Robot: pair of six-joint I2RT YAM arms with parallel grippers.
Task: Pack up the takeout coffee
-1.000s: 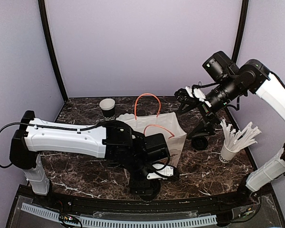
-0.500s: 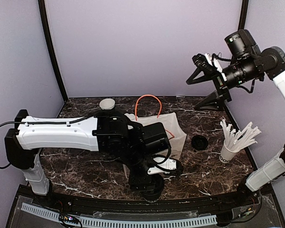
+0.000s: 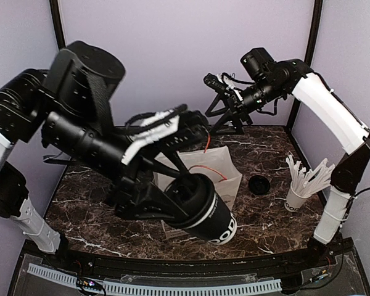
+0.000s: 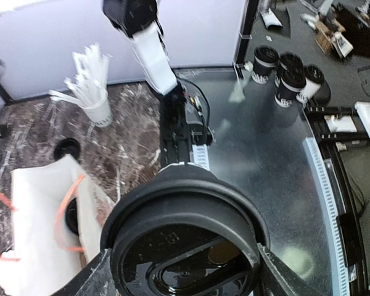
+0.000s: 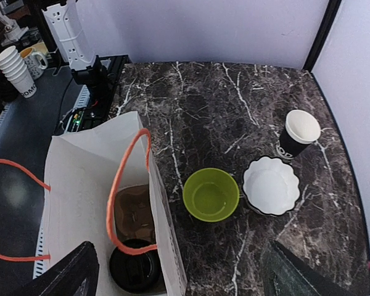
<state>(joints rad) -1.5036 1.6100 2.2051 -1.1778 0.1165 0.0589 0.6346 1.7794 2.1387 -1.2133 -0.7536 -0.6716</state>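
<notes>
Up from low at the table's near edge, the left gripper has swung high, clamped on the takeout coffee, which is lidded and tilted in mid-air in front of the white paper bag. The right gripper hangs above the bag, jaws spread and empty. Inside the bag lie a round black lid and brown card.

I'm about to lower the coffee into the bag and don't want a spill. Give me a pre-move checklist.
1. Grip of left fingers on takeout coffee: ok.
2. Its lid on: ok.
3. Coffee upright: not ok, looks tilted in the top view.
4. Mouth of bag open: ok.
5. Space inside bag: cannot tell; a black round item sits there.
6. Clearance of right fingers from bag: ok, open and above it.
</notes>
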